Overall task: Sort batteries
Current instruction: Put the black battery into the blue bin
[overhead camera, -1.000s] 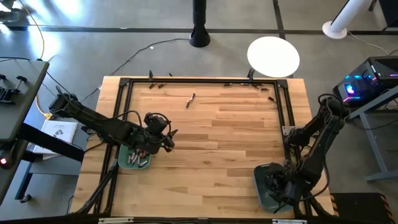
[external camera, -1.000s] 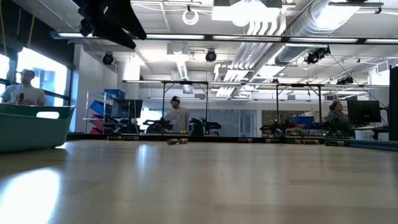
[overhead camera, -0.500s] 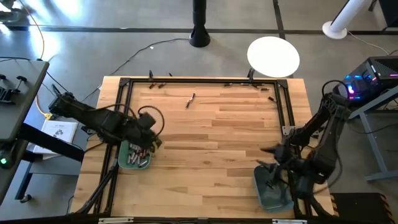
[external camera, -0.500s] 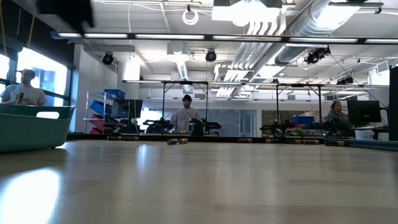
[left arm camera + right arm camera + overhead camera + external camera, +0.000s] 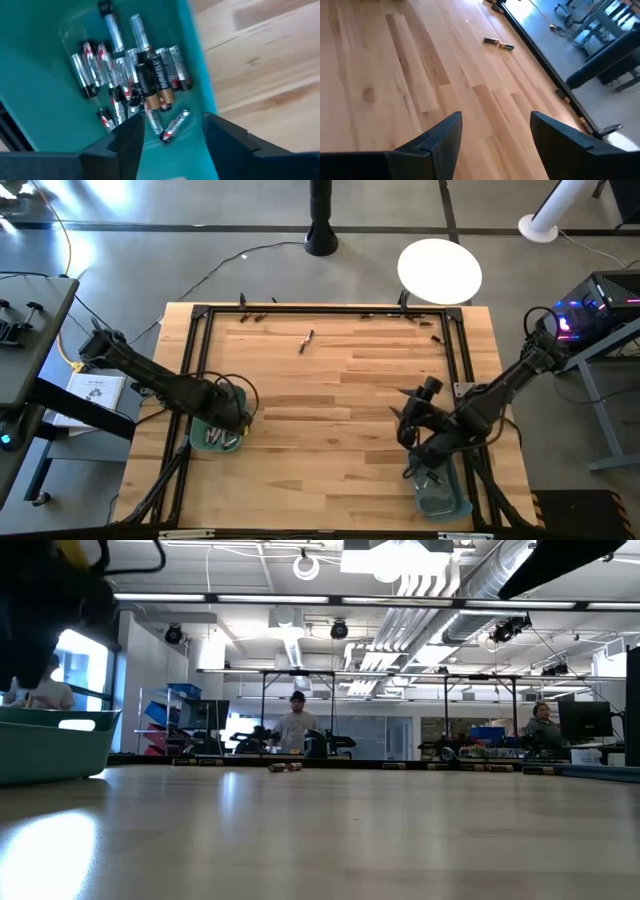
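Left gripper (image 5: 172,130) hangs directly over the teal plastic bin (image 5: 200,428) at the left edge of the light wooden table (image 5: 330,390); its fingers stand apart with nothing between them. Inside that bin lie the batteries (image 5: 132,82), small cylinders, most silvery-grey with red marks, two black and copper, heaped against one wall. Right gripper (image 5: 407,418) is over bare table, just beside a second teal bin (image 5: 452,498) at the near right corner; its fingers are spread and empty. Two loose batteries (image 5: 498,43) lie end to end on the boards near the black metal frame (image 5: 320,311). More lie along the far frame rail.
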`<control>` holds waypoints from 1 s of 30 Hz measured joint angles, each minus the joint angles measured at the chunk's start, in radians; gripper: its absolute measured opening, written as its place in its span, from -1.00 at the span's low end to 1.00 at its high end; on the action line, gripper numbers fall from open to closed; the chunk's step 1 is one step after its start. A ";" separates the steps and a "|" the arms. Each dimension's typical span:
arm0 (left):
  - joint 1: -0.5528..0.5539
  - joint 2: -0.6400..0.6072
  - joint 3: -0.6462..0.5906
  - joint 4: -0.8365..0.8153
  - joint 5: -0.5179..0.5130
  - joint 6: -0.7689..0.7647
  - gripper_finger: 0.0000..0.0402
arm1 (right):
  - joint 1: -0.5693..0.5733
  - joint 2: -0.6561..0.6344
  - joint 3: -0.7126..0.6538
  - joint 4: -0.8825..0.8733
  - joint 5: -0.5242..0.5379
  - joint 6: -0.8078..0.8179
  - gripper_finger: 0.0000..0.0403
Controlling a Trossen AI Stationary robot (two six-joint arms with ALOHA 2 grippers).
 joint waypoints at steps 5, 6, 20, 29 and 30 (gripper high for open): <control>0.029 0.000 -0.077 0.059 0.022 -0.025 0.19 | -0.032 0.000 0.000 0.010 -0.011 -0.063 0.14; 0.034 0.000 -0.091 0.073 0.022 -0.026 0.23 | -0.033 0.000 0.000 0.010 -0.012 -0.065 0.14; 0.052 0.000 -0.246 0.259 0.018 -0.046 0.09 | -0.029 0.000 0.000 0.015 -0.015 -0.057 0.14; 0.052 0.001 -0.299 0.316 0.017 -0.045 0.06 | -0.029 0.000 0.000 0.029 -0.023 -0.058 0.14; 0.052 0.001 -0.302 0.320 0.015 -0.045 0.04 | -0.029 0.000 0.000 0.029 -0.022 -0.057 0.14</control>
